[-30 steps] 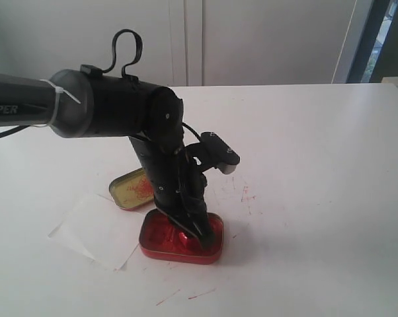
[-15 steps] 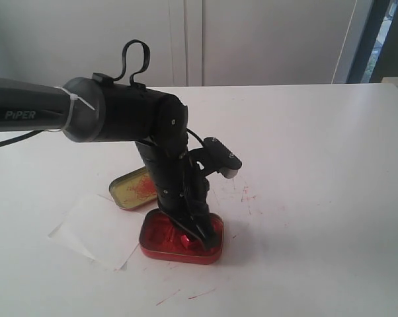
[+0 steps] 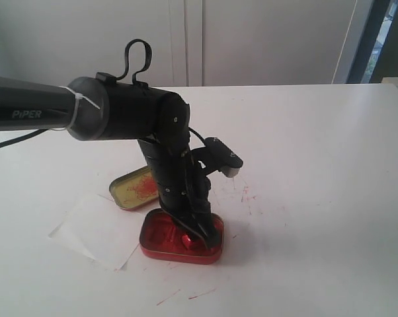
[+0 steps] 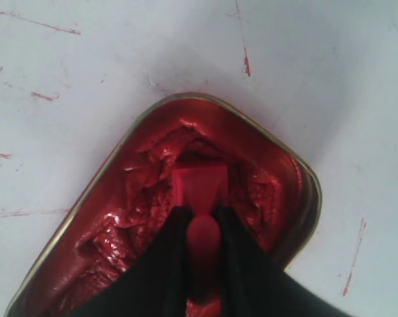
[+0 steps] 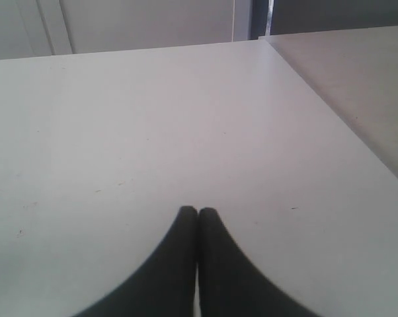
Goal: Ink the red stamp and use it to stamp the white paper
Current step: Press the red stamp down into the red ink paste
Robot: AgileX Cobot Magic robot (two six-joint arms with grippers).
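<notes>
The red stamp (image 4: 199,188) stands with its block base pressed into the wet red ink of the red tin (image 4: 119,218). My left gripper (image 4: 200,212) is shut on the stamp's knob handle. From the exterior view the left gripper (image 3: 194,236) reaches down into the red tin (image 3: 160,239), and the stamp (image 3: 188,240) shows as a small red lump at the fingertips. The white paper (image 3: 96,230) lies flat just left of the tin. My right gripper (image 5: 198,211) is shut on nothing, over bare white tabletop, and does not show in the exterior view.
A gold tin lid (image 3: 134,189) with red smears lies behind the paper and the red tin. Red ink streaks (image 3: 246,195) mark the tabletop right of the tin and near its front. The table's far edge (image 5: 153,49) meets a wall.
The left arm has lowered slightly, pushing the stamp further into the ink. The tin, lid and paper have not moved.
</notes>
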